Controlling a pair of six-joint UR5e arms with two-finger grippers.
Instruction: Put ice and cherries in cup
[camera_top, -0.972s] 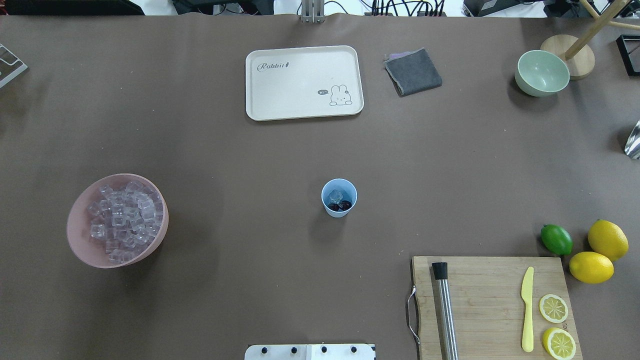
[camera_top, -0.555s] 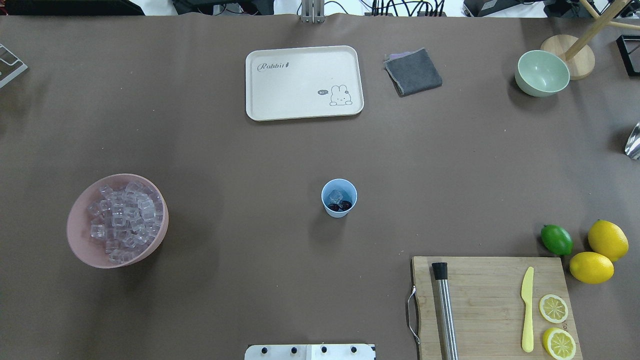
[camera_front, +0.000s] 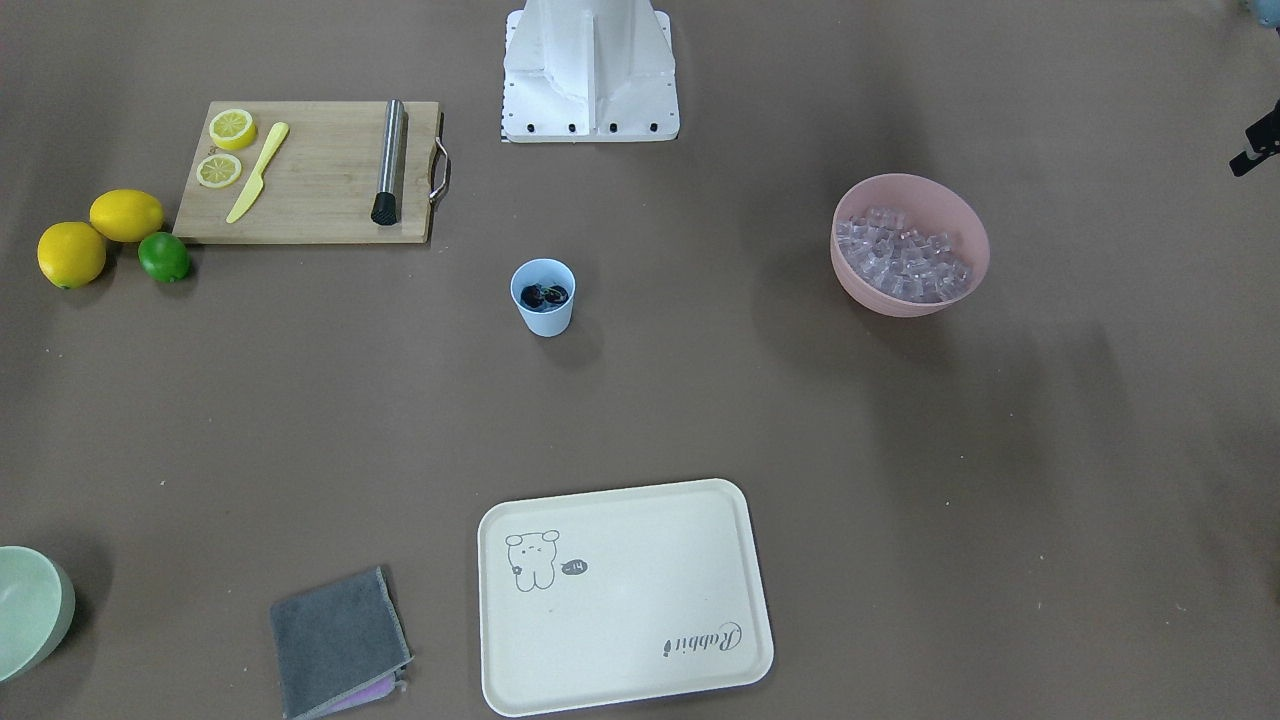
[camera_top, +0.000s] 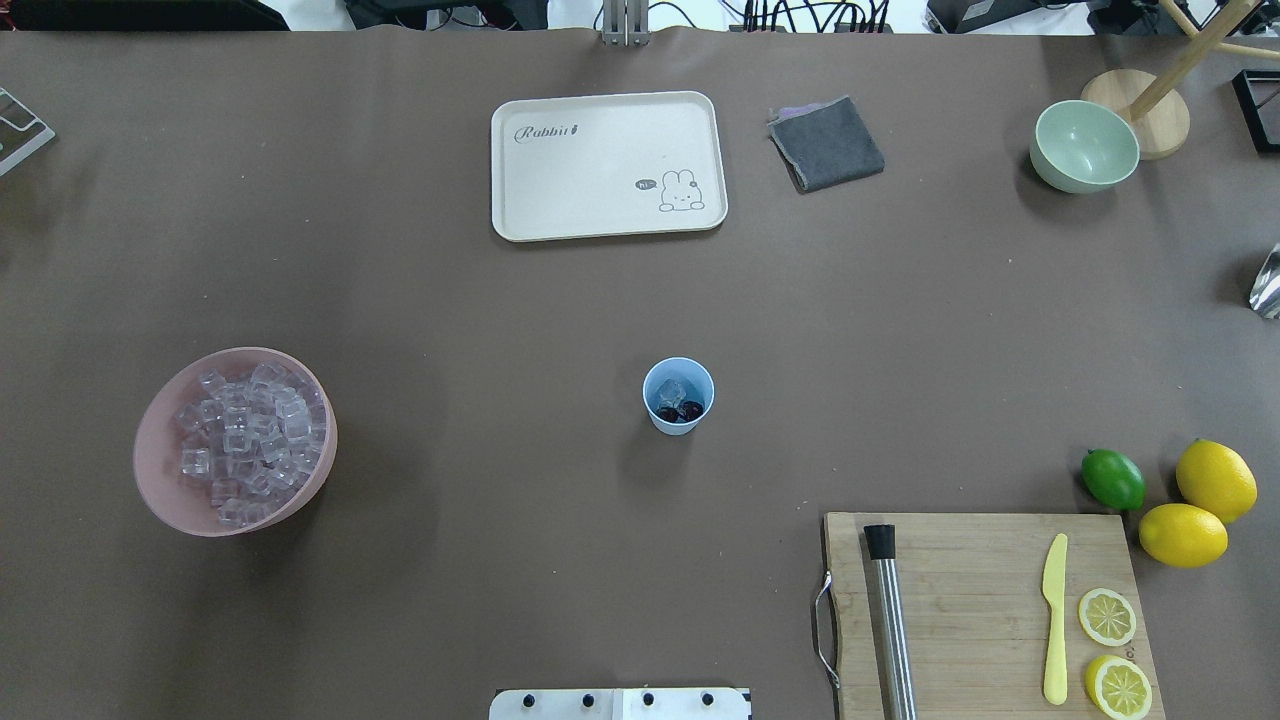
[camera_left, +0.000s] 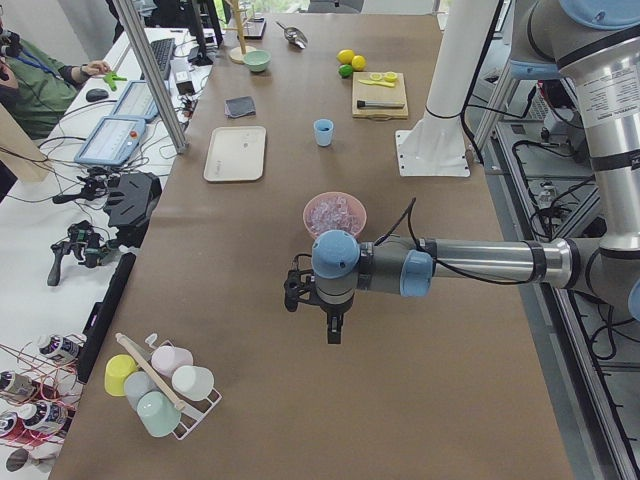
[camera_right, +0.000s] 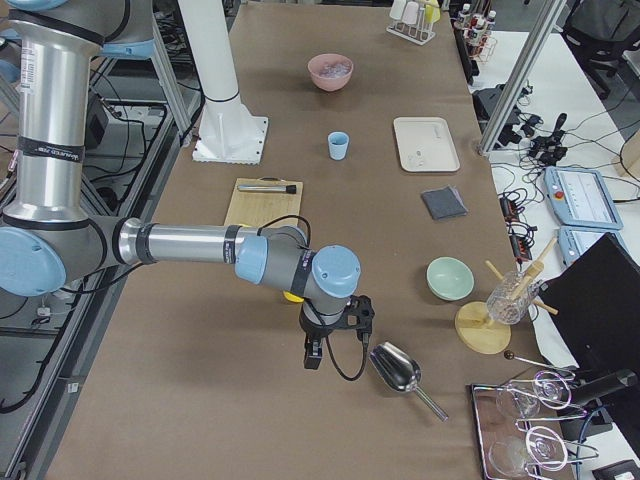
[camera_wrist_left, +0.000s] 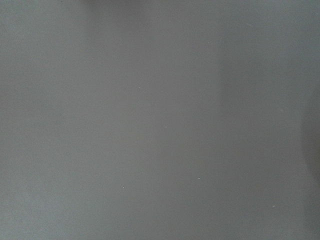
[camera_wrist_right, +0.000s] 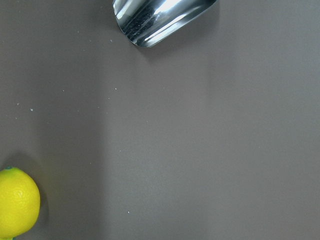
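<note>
My left claw (camera_left: 334, 333) and right claw (camera_right: 312, 357) hang over opposite surface (camera_top: 500, 300) ends; I cannot tell their opening. The light blue plastic cup (camera_top: 678, 395) stands mid-surface, well apart from both.

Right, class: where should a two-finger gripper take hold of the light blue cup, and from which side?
Grip the cup across its outer wall, under the rim, coming in level from the side. It stands upright, has no handle, and tapers towards the base, so the wider top should resist slipping. Ice and cherries sit inside, so reaching in looks unwise.
</note>
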